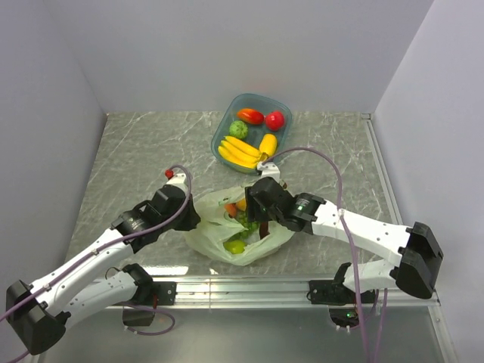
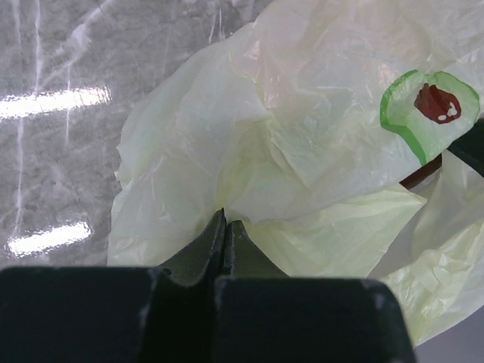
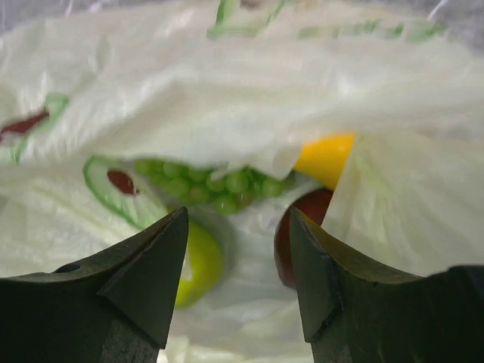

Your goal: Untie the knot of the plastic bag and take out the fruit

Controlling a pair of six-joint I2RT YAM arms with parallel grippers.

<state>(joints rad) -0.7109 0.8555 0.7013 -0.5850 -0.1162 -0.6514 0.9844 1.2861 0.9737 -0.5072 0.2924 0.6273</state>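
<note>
The pale green plastic bag (image 1: 219,236) lies open near the table's front edge. My left gripper (image 1: 192,218) is shut on a fold of the bag (image 2: 287,151) at its left edge, jaws pressed together (image 2: 224,221). My right gripper (image 1: 254,218) is open and reaches into the bag's mouth. Beyond its fingers (image 3: 238,219) lie a green grape cluster (image 3: 212,185), a yellow-green fruit (image 3: 200,261), a dark plum (image 3: 287,227) and a yellow-orange piece (image 3: 325,159). No knot shows in any view.
A teal bowl (image 1: 224,125) stands behind the bag, holding a banana bunch (image 1: 238,151), a red round fruit (image 1: 274,119), a yellow oval fruit (image 1: 268,143) and other pieces. Walls close in the table on the left, right and back.
</note>
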